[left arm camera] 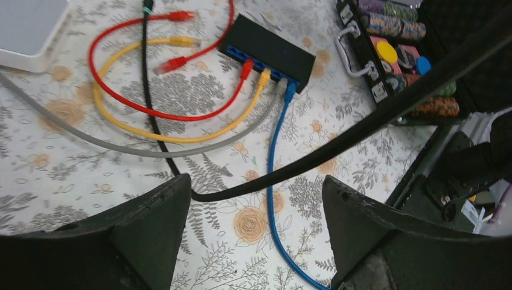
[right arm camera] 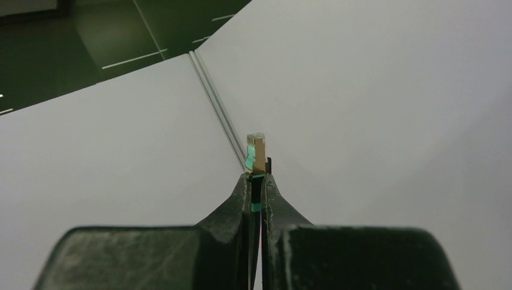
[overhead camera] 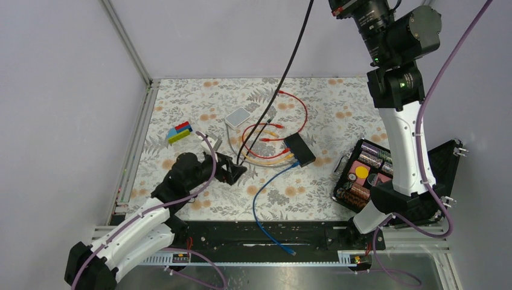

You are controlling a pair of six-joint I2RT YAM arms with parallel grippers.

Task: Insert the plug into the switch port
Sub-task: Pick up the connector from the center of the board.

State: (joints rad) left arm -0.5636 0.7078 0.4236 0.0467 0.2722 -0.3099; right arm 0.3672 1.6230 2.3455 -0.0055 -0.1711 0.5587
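— Floral cloth covers the table, and the black switch lies a little right of centre in the overhead view.

— Where's the switch port?

— Along the blue-edged side of that box, upper middle of the left wrist view. Four coloured leads, red, yellow, grey and blue, are plugged into the same row.

— And the plug?

— Well apart from it. The right arm rises to the top edge of the overhead frame. The right gripper shows against a pale wall, its fingers pinched together on the plug's teal boot, with the clear tip sticking out above them. A black cable hangs from up there down to the cloth.

— The left gripper?

— Low over the cloth, left of the switch, jaws spread wide. The black cable crosses the gap between them, and I can't tell that either finger touches it.
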